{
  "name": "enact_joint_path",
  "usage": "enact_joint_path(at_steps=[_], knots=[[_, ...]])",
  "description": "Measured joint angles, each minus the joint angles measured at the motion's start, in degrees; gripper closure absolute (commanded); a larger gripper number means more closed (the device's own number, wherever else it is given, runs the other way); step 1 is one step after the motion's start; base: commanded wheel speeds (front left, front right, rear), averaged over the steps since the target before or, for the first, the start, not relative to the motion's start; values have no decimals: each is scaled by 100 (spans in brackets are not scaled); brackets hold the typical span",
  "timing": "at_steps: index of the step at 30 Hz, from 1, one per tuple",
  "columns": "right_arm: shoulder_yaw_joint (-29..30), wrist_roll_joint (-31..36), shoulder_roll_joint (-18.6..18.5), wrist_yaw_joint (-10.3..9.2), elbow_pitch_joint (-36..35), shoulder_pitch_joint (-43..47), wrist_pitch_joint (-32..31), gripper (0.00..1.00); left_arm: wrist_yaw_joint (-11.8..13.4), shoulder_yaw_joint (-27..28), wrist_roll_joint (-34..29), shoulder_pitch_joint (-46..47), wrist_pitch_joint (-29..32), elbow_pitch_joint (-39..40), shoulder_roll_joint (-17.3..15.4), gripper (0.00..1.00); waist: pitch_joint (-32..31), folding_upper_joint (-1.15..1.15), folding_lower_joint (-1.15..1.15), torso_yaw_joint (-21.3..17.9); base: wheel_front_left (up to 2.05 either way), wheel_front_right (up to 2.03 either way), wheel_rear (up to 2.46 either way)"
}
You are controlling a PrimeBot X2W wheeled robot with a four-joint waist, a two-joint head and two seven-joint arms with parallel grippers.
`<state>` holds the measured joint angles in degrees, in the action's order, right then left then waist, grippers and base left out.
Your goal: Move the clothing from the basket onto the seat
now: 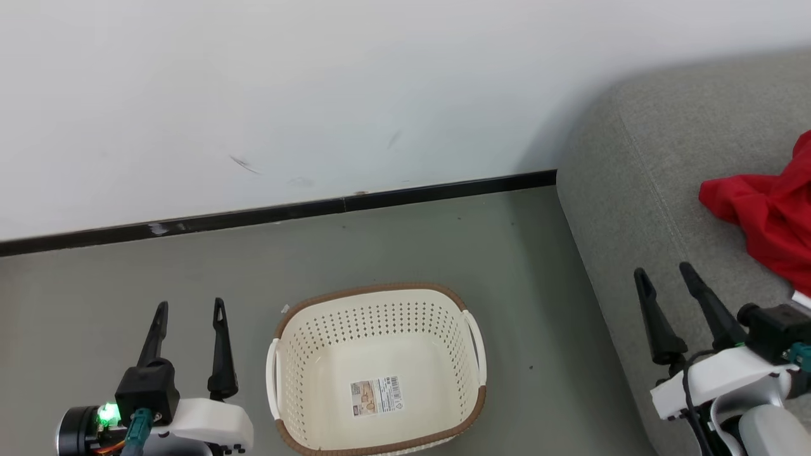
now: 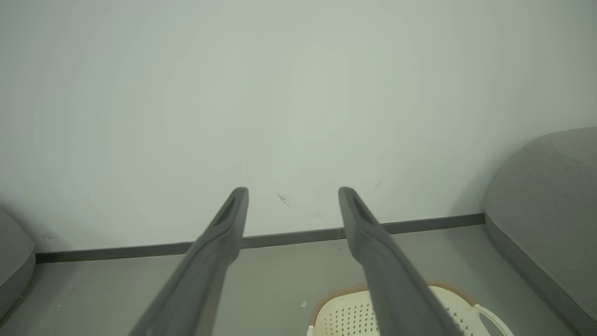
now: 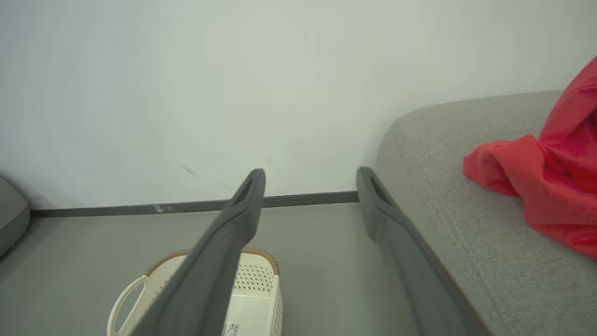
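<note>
Head view: perforated plastic basket (image 1: 377, 370); crumpled red clothing (image 1: 770, 218) on woven grey seat (image 1: 640, 190)

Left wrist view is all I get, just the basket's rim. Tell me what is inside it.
Observer: The basket has no clothing in it. The head view shows only a label sticker inside.
Operator: Locate the clothing.
Observer: The red clothing lies bunched on the seat, running off the head view's right edge.
Operator: Report the right pincer.
Observer: The right pincer is open and holds nothing. It shows against the seat's near edge, apart from the clothing.
</note>
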<state>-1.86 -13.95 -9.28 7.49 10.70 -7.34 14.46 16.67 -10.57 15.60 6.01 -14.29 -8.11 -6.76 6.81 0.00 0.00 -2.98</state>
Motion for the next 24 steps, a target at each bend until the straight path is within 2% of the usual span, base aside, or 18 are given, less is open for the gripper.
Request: enact_joint_path(at_steps=[12, 24], knots=[[102, 311, 417, 0, -86, 583, 0, 0, -172, -54, -19, -307, 0, -127, -55, 0, -453, 0, 0, 124, 0, 0, 0], [101, 506, 539, 0, -162, 993, 0, 0, -330, -94, 2, -451, 0, -125, -30, 0, -781, 0, 0, 183, 0, 0, 0]])
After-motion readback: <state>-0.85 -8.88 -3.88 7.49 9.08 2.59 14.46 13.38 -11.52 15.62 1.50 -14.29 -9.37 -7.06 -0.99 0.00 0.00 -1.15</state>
